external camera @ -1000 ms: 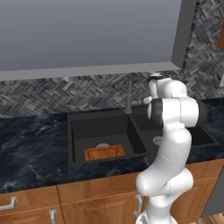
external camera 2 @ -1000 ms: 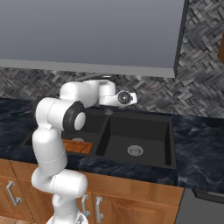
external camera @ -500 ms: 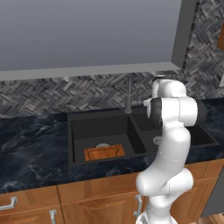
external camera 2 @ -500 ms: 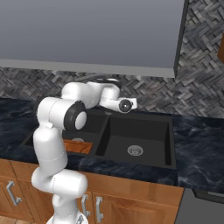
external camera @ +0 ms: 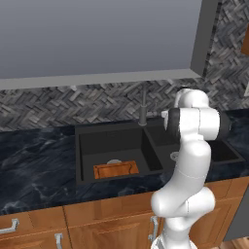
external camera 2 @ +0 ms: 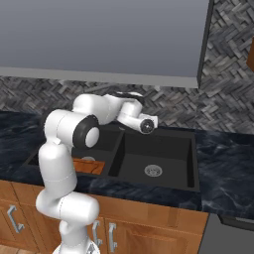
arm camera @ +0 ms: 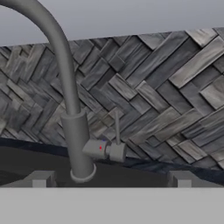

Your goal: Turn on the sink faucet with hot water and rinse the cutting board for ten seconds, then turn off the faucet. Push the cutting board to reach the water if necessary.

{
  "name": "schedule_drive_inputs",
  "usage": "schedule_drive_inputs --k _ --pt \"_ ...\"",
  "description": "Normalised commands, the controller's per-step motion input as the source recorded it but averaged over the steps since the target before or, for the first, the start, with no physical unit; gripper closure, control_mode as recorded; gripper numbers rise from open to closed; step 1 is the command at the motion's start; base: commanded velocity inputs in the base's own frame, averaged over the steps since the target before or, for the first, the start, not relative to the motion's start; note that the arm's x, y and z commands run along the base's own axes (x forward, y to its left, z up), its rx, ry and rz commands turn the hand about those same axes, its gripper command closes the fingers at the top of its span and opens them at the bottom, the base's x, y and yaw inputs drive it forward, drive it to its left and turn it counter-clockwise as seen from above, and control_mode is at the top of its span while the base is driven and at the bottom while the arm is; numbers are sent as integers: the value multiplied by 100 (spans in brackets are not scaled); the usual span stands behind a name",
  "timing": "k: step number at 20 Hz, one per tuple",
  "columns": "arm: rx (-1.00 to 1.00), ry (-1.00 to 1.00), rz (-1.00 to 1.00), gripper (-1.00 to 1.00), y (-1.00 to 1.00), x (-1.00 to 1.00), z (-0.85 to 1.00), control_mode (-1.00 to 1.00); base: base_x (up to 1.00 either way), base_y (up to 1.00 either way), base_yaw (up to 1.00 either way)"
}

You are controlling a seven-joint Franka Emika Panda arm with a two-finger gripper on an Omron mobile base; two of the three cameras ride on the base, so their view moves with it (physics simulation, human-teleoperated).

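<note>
So I've got the claw spread wide with nothing in it, both tips poking up at the bottom of the hand view, and it's squared up on the faucet because that little lever has to get flipped before anything else happens. From the hand camera the stem sits around 10 o'clock of the claw and the lever's pretty much dead ahead at 12, sticking up off the side knob, close but not touched. No water running that I can see. In the left base view the cutting board lies flat in the near part of the left basin of the sink, about 7 o'clock from the faucet base, just in front of the drain. My guess is it'll need a shove toward the spout later.
</note>
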Motion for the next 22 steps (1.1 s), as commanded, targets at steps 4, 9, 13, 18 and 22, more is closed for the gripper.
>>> schedule_drive_inputs --k 4,9,13,18,22 --pt "8 -4 0 -100 -2 0 0 -100 0 0 0" --pt "5 -2 0 -100 -1 0 0 -100 0 0 0" --pt "1 0 0 -100 0 4 0 -100 0 0 0" --pt "2 0 0 -100 -3 0 0 -100 0 0 0" --pt "0 0 0 -100 0 0 0 -100 0 0 0"
